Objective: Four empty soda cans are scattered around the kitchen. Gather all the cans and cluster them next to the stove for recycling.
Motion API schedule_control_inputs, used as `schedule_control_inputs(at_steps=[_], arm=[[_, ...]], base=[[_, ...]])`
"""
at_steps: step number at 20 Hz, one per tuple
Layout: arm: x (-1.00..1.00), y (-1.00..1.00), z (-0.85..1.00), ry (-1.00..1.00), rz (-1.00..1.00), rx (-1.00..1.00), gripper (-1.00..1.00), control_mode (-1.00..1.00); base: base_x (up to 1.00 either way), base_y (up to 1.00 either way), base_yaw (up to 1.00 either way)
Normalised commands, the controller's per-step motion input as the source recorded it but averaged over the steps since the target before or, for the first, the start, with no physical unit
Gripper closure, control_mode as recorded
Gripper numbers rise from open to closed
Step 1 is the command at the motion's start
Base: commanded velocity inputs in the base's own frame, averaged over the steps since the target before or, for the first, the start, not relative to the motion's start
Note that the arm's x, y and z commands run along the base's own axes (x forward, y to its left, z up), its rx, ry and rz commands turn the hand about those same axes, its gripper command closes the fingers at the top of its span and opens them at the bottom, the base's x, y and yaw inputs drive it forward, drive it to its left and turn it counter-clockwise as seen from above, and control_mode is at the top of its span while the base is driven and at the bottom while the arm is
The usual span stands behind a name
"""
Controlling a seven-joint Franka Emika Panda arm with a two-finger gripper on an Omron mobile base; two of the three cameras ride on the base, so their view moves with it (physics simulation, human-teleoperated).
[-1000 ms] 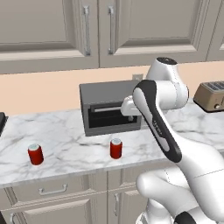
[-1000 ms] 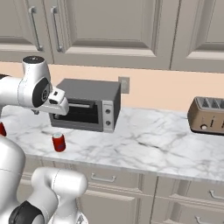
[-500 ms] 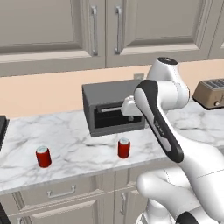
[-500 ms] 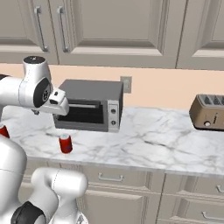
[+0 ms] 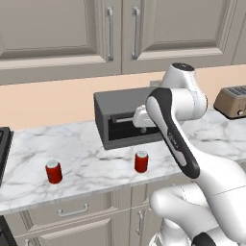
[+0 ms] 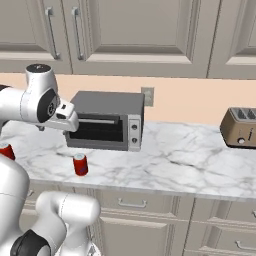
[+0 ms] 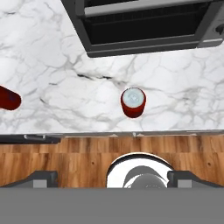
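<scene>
A white marble counter [image 5: 91, 163] runs across the room, with grey drawers [image 6: 145, 205] beneath it and grey wall cabinets [image 5: 57, 33] at 12 o'clock. The wall between them is peach [image 6: 190, 100], with an outlet [image 6: 147, 96]. A grey toaster oven [image 6: 107, 120] stands against it; a toaster [image 6: 240, 126] sits at 3 o'clock. The floor is wood plank [image 7: 78, 157].

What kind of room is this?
It looks like a kitchen: a grey toaster oven and a bronze slot toaster sit on a white marble counter under beige wall cupboards.
</scene>
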Motion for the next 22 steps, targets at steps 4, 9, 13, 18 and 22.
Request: schedule_control_inputs(at_steps=[4,9,13,18,22], arm=[[0.00,0.00,0.00,0.00,0.00,0.00,-1.00,1.00],[0.00,0.00,0.00,0.00,0.00,0.00,-1.00,1.00],[0.00,0.00,0.00,0.00,0.00,0.00,-1.00,1.00],[0.00,0.00,0.00,0.00,0.00,0.00,-1.00,1.00],[0.01,0.00,0.00,0.00,0.00,0.00,-1.00,-1.00]], base=[[0.09,-0.42,0.00],[0.10,-0.60,0.01],[0.00,0.00,0.00],[0.00,0.00,0.00],[0.00,0.00,0.00]])
